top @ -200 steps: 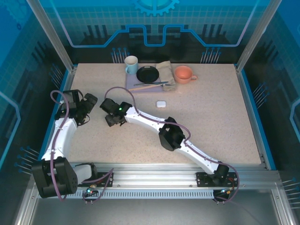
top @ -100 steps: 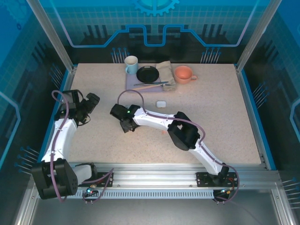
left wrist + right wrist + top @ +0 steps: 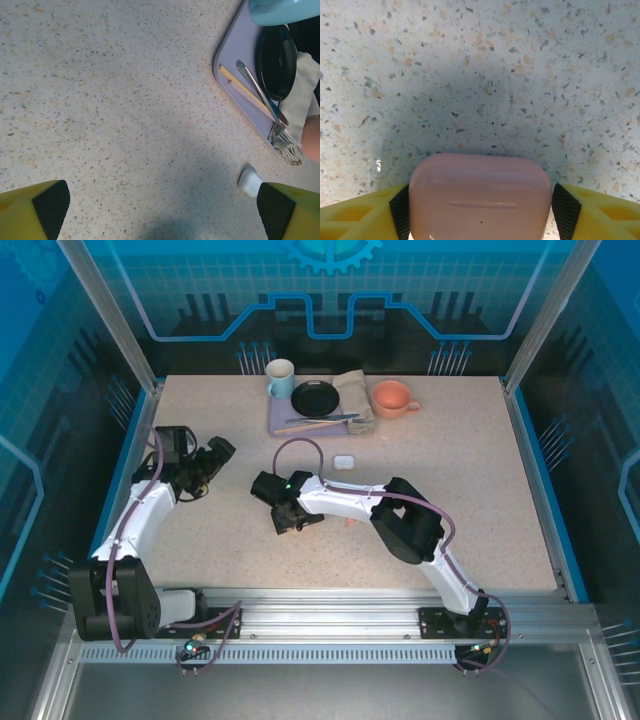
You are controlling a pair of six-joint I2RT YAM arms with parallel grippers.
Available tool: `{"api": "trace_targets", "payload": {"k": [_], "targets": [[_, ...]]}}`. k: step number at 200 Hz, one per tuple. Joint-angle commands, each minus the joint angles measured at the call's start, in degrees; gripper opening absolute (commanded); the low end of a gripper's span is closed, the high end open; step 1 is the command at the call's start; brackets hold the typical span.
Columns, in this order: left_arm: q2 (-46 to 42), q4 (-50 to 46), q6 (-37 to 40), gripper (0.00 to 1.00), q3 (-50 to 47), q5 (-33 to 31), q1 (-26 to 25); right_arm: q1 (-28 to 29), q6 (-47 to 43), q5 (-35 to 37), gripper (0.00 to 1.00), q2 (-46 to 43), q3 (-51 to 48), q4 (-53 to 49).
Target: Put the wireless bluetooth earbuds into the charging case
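Right hand (image 3: 480, 207) flanks a pink case (image 3: 480, 192), its bottom cut off.

Bare tabletop (image 3: 490, 490) on my right, my right arm (image 3: 345, 502) across the middle, tray (image 3: 277, 422) and orange mug (image 3: 392, 398) along far edge

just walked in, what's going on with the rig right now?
The right gripper has its pads against both sides of a closed pink case, low over the table. The left gripper is open and empty, hovering over the table with a white case lying near one of its fingers. A tray with a black plate, a fork and a cloth sits further back, untouched.
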Motion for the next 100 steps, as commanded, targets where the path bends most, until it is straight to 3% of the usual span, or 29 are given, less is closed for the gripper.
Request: {"api": "trace_targets", "payload": {"k": [1,100], "targets": [[0.5,1.3,1.5,0.99,2.4,1.6,-0.4,-0.7,0.6,-1.5,0.75,-0.3,1.4,-4.3],[1.3,2.5,2.0,0.99,1.5,1.8,-0.4,-1.7,0.1,-4.0,0.73,3.4,6.2,-5.6]]}}
